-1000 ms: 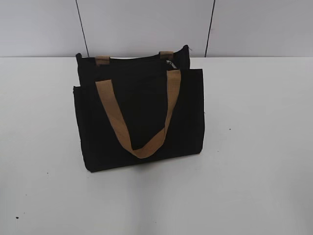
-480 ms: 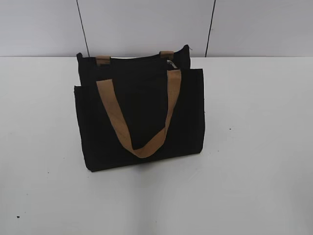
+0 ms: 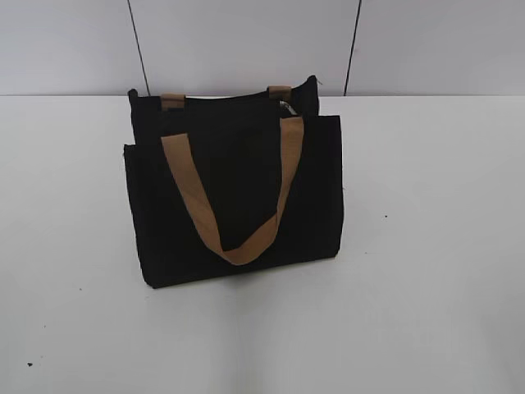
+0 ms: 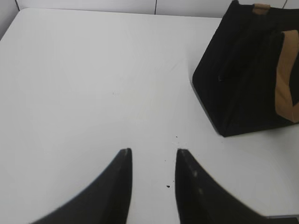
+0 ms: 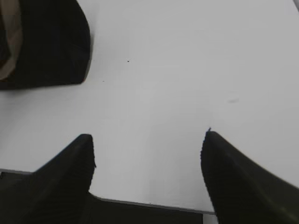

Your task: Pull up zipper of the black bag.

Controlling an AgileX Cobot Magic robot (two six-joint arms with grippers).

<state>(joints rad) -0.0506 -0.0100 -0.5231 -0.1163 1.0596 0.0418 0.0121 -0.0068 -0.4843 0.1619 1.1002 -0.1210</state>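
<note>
The black bag (image 3: pixel 234 193) stands upright on the white table, near its back middle, with a tan handle (image 3: pixel 234 197) hanging down its front. The small silvery zipper pull (image 3: pixel 287 107) sits at the right end of the bag's top edge. Neither gripper shows in the exterior view. My left gripper (image 4: pixel 153 151) is open and empty over bare table, with the bag (image 4: pixel 247 74) to its upper right. My right gripper (image 5: pixel 148 135) is open wide and empty near the table's front edge, with the bag's corner (image 5: pixel 51 42) at its upper left.
The white table (image 3: pixel 426 271) stretches on both sides and in front of the bag. A grey panelled wall (image 3: pixel 246 41) stands just behind it. A few small dark specks (image 4: pixel 168 186) lie on the table.
The bag has not shifted since a second ago. No gripper has entered the exterior view.
</note>
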